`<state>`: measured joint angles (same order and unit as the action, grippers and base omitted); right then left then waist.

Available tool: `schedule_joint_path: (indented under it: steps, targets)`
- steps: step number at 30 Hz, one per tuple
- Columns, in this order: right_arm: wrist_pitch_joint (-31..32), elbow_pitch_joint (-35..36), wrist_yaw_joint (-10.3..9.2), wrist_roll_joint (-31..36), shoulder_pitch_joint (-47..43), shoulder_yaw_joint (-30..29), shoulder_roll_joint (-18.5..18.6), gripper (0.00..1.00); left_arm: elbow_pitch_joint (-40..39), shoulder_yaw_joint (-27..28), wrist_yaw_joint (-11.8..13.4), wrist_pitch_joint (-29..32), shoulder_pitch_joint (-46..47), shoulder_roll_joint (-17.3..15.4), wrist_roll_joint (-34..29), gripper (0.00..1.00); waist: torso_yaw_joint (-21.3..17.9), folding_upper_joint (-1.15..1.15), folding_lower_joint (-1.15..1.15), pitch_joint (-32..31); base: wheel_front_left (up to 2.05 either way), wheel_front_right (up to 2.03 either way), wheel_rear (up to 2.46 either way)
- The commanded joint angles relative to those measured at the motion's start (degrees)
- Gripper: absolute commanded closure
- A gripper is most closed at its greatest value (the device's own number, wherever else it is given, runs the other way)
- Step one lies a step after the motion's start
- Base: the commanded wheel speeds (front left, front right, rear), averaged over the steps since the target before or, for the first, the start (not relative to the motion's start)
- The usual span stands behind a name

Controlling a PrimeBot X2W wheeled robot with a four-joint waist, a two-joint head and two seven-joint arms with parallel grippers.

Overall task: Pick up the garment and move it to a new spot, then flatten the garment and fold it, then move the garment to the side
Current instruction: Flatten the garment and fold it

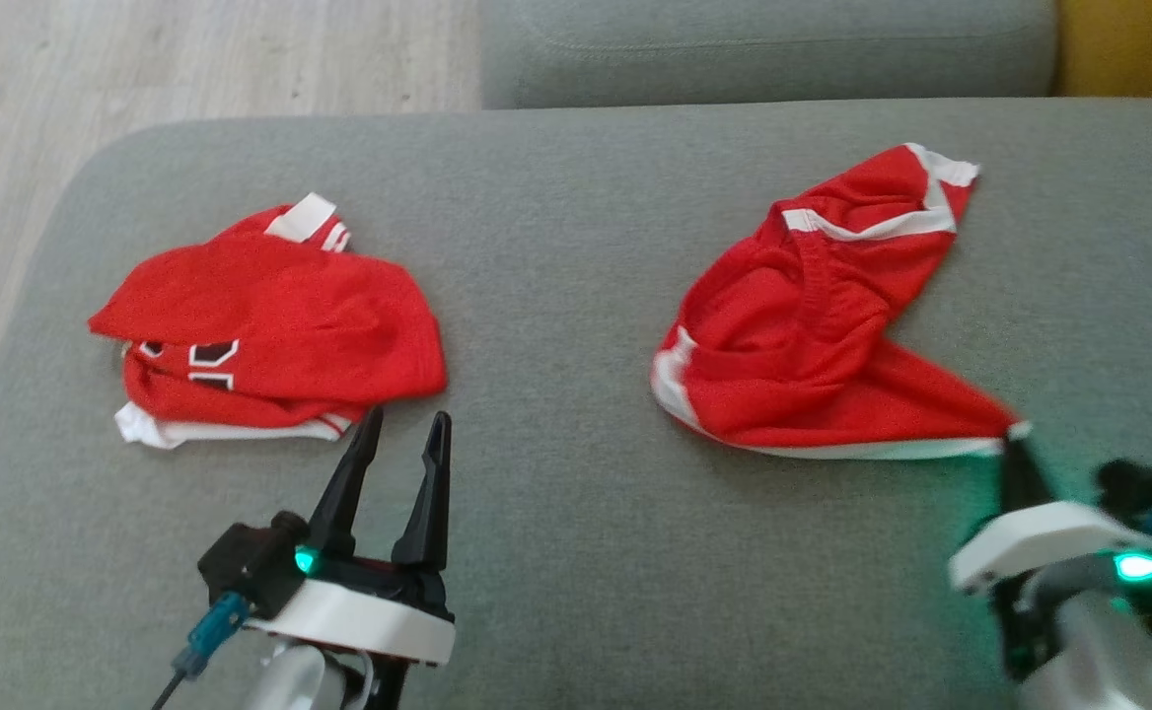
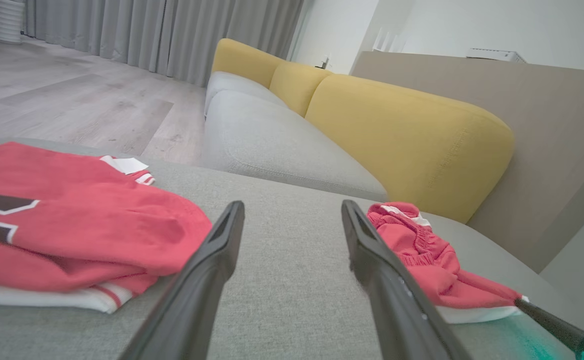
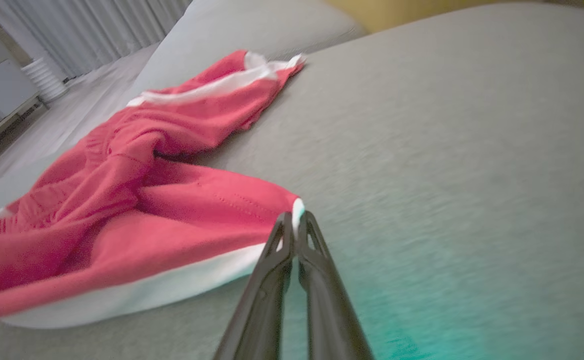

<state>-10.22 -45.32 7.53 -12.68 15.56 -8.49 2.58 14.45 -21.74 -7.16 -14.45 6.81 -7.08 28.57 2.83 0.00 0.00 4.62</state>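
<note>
Surface: grey seat cushion (image 1: 556, 247), wide and flat, carrying both pieces of clothing.
Shorts (image 1: 793, 335): red with white trim, on the robot's right half of the cushion. Crumpled, not flat; one leg points to the far right, the other is drawn out to a point toward the near right edge.
Shorts, close view (image 3: 172, 200): fabric bunched at the waistband, with the white hem running along the near edge up to the pinched corner.
Right gripper (image 1: 1013, 439): fingers pressed together on the near white-trimmed corner of the shorts. In its own wrist view (image 3: 296, 217) a sliver of white hem shows between the tips.
Left gripper (image 1: 406, 419): fingers spread wide with nothing between them, low over bare cushion, just beside the near right corner of the jersey.
Jersey (image 1: 270, 316): red with white edging and dark number patches, folded into a compact stack on the left half, well apart from the shorts.
Left wrist view: jersey (image 2: 72, 230) left of the open fingers (image 2: 292, 205), shorts (image 2: 422, 250) right of them.
Background: yellow backrest (image 2: 407, 130), pale wood floor (image 1: 191, 49), grey curtains (image 2: 172, 35).
</note>
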Motion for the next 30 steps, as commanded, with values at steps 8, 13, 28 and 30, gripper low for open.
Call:
schedule_joint_path:
  steps: [8,13,28,30]
  targets:
    - [0.42,6.95,-0.04,13.94,3.39,-20.92,0.3,1.0,-1.82,2.38,-0.33,-0.55,0.76,-0.6,-0.73,0.0,-2.68,0.0,0.0,-1.29,0.0,0.0,0.0]
    - [1.09,7.34,-0.04,19.02,3.74,-27.56,0.3,1.0,-1.8,2.0,-0.33,-0.55,0.66,-0.43,-0.68,0.0,-3.28,0.0,0.0,-1.35,0.0,0.0,0.0]
    - [-3.21,9.84,-0.04,2.95,2.2,1.59,0.3,0.0,-1.6,1.26,-0.33,-0.55,1.11,-0.43,-0.51,0.0,-3.16,0.0,0.0,-0.95,0.0,0.0,0.0]
    - [-1.13,9.61,-0.04,2.24,2.83,3.34,0.3,0.0,-1.58,0.89,-0.33,-0.55,1.46,-0.43,-0.51,0.0,-2.7,0.0,0.0,-0.53,0.0,0.0,0.0]
